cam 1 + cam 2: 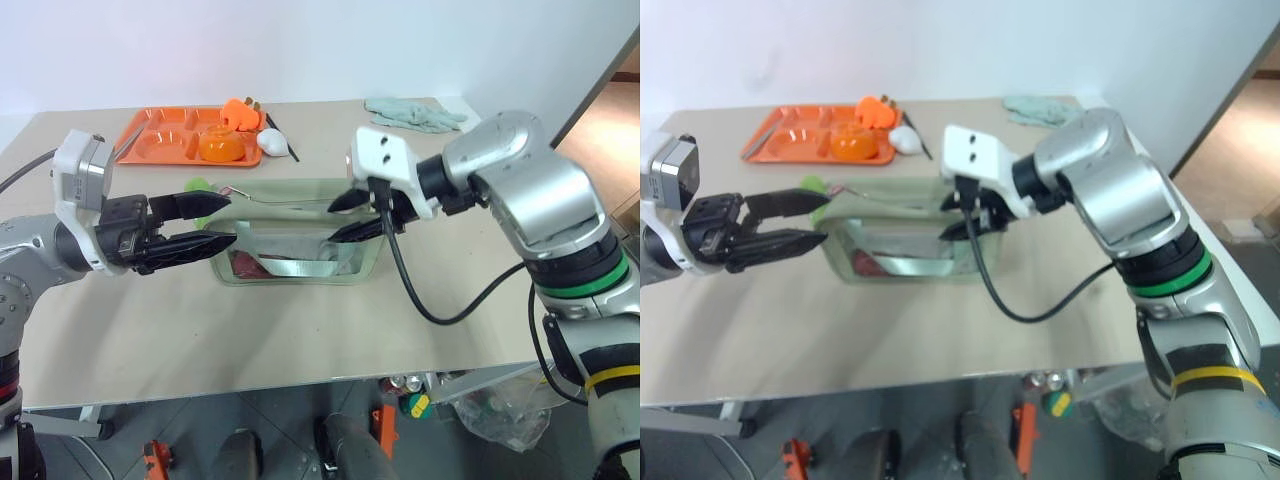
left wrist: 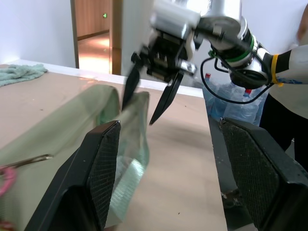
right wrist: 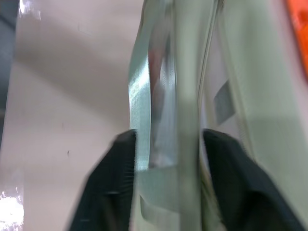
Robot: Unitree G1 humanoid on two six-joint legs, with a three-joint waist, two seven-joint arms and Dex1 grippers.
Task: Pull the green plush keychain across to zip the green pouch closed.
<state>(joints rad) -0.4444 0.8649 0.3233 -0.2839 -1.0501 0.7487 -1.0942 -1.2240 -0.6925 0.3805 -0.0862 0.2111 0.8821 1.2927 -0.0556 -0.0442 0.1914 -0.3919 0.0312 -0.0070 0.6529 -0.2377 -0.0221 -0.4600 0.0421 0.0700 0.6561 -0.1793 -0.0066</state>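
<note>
The green pouch lies across the middle of the table, with clear side panels and dark contents showing through. The green plush keychain sits at the pouch's left end, just behind the upper finger of my left gripper. That gripper is open and points along the pouch, whose left end lies below its fingers. My right gripper is at the pouch's right end, open, its two fingers spread either side of the top edge. In the right wrist view the pouch's pale top strip runs between those fingers.
An orange tray with an orange bowl and a white object stands behind the pouch at the back left. A pale mint cloth lies at the back right. Bare tabletop stretches from the pouch to the front edge.
</note>
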